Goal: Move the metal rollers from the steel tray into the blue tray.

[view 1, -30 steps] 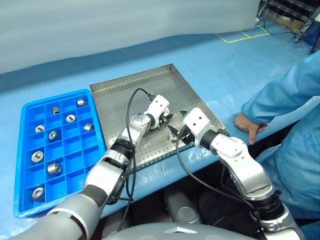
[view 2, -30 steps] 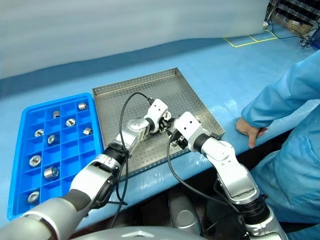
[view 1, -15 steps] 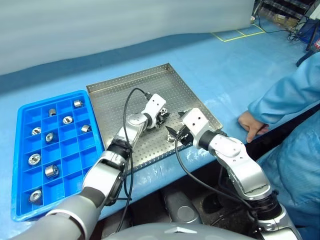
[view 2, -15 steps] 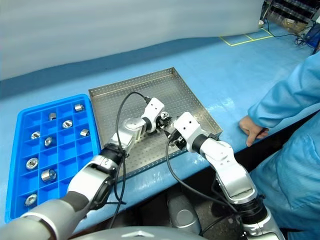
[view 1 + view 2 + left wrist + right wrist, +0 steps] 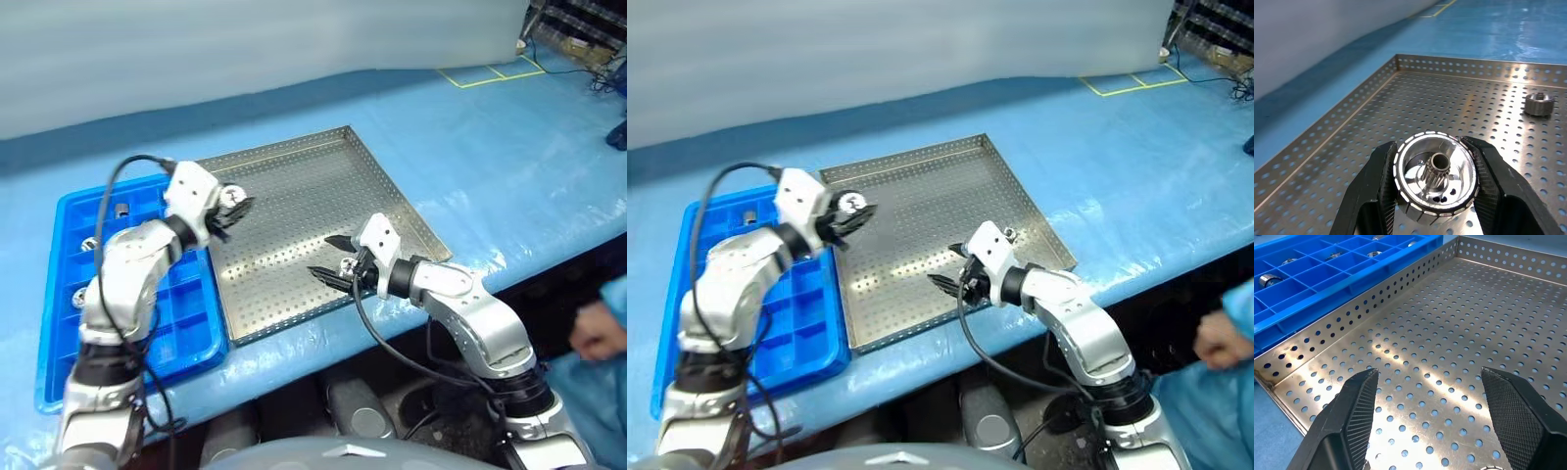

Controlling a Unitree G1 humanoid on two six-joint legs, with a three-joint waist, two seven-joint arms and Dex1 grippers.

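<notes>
One shiny roller [image 5: 1436,183] is sitting clamped between the left gripper [image 5: 235,204]'s fingers, hanging over the steel tray [image 5: 294,176]'s left edge. Another roller [image 5: 1539,104] is lying on the perforated base (right by the near rim). The blue tray [image 5: 186,323] is sitting just left, holding more rollers [image 5: 1271,280].

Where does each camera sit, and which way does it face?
Head views: forward and down over both arms at the steel tray and blue tray.
Left wrist view: along the left gripper, its fingers holding a roller, across the steel tray.
Right wrist view: along the open right gripper, toward the blue tray.
Shared: both wrist views show the steel tray.
</notes>
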